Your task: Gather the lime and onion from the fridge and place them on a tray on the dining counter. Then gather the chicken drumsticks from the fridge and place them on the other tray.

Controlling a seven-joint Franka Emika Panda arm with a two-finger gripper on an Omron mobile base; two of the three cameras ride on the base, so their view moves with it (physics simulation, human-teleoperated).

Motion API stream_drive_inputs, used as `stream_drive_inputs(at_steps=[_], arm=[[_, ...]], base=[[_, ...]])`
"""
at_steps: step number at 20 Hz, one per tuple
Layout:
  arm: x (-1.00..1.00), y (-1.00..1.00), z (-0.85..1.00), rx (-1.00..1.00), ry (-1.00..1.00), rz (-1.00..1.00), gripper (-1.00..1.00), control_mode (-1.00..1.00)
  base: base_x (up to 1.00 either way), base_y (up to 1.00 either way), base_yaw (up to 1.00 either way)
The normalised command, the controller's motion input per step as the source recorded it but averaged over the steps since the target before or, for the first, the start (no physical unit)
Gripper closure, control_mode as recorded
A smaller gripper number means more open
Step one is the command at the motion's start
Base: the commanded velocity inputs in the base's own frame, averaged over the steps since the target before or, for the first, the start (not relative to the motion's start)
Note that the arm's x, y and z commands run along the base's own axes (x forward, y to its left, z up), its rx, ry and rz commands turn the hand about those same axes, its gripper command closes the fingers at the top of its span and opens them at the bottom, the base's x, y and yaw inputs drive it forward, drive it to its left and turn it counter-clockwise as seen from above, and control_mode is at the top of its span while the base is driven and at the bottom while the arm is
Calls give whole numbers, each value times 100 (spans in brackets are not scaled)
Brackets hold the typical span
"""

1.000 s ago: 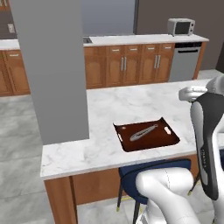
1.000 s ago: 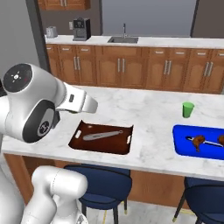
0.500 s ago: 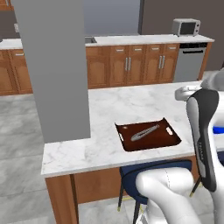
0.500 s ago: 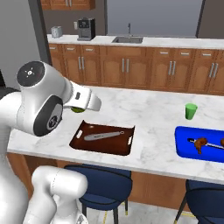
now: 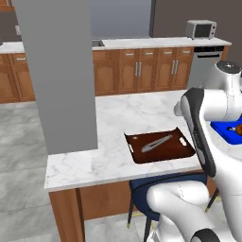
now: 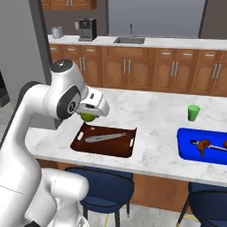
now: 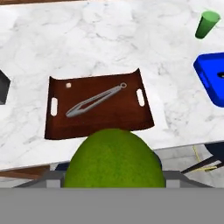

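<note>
Arm bent over tray (image 6: 129,149) near edge; jaws seemingly wide around lime (image 6: 88,116), tips hidden.

Between the jaws: lime (image 7: 114,159). Below and ahead: tray (image 7: 127,111) on counter (image 7: 100,39), tongs (image 7: 94,101) inside it. Farther right: second tray (image 7: 210,74), with cup (image 7: 206,24) behind.

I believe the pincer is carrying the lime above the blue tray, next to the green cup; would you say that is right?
Not quite: the pincer carries the lime above the brown tray, not the blue tray. The right base view shows it; the green cup stands farther along the counter.
</note>
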Motion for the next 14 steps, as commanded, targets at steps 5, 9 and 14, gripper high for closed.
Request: stream_drive_inputs(at_steps=[5,9,14], arm=[[11,0,-48,0,17,0,100,-100],[20,0,-58,0,17,0,100,-100],[21,-7,-59,1,9,0,100,-100]], base=[[0,0,0],[0,0,0],[0,0,0]])
